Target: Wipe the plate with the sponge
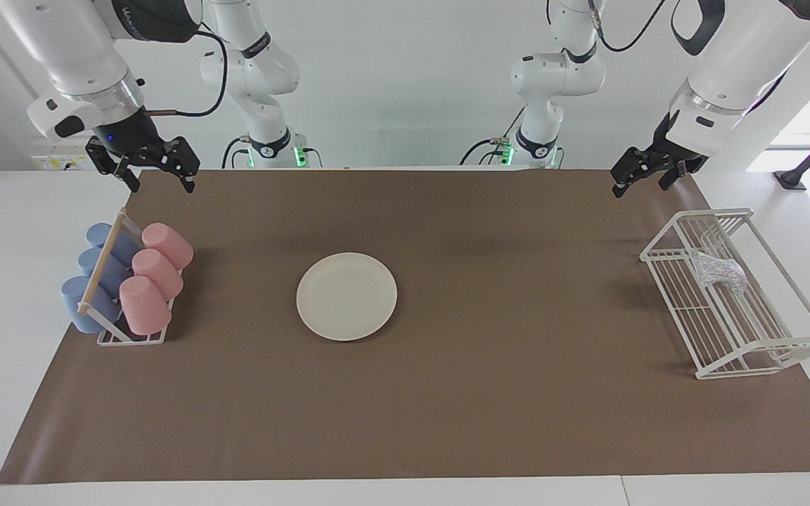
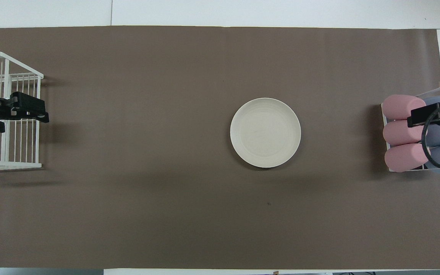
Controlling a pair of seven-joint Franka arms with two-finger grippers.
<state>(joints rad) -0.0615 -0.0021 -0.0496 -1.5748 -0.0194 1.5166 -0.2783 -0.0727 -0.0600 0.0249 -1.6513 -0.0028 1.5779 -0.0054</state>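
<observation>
Hiding the sponge (image 1: pixel 718 270) overhead, left pincer (image 2: pixel 40 114) above rack (image 1: pixel 728 309), fingers unreadable, right pincer (image 1: pixel 159 179) spread apart

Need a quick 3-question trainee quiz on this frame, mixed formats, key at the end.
1. True or false: the sponge lies on the plate.
2. Multiple choice: the left gripper hangs over A) the plate, B) the mat edge near the white wire rack, C) the rack of pink cups.
3. Fill in: the right gripper is up in the air near the rack of pink and ____ cups.

Key: 1 false, the sponge sits in the white wire rack. 2 B. 3 blue.
</observation>
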